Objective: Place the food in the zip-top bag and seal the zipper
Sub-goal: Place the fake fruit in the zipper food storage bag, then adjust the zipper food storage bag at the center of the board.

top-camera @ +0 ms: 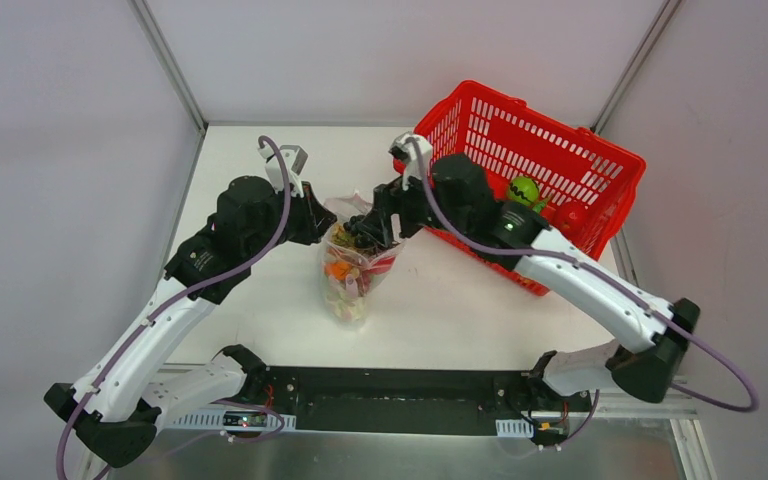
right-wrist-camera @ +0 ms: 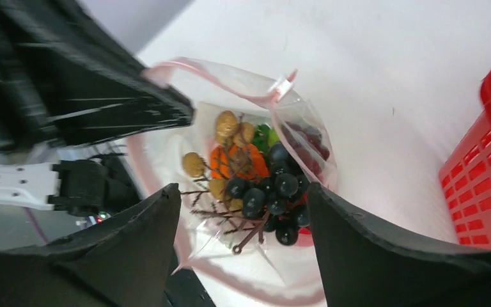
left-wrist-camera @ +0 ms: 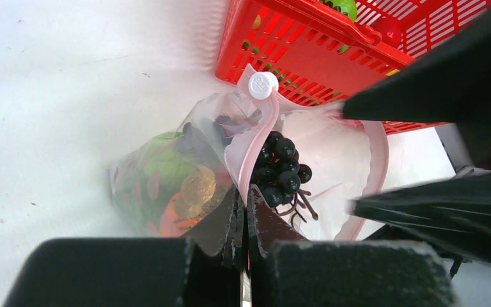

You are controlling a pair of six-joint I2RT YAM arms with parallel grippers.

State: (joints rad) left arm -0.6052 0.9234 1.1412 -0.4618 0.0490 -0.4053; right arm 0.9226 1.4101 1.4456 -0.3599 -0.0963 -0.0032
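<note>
Two pincers met at the zip-top bag [top-camera: 353, 270] standing mid-table [top-camera: 440, 300]: the left pincer [left-wrist-camera: 243, 211] clenched on its pink zipper [left-wrist-camera: 256, 137], the right pincer [right-wrist-camera: 243, 188] released wide above the mouth, dark grapes [right-wrist-camera: 272, 192] inside; red basket [top-camera: 560, 150] rightmost.

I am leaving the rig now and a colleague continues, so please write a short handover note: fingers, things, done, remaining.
Left gripper: shut on the bag at its pink zipper, holding the mouth up.
Right gripper: open above the mouth, holding nothing.
Done: grapes and several other pieces lie in the bag, which stands on the table.
Left to do: a green fruit and a red fruit sit in the red basket; the zipper is not closed.
</note>
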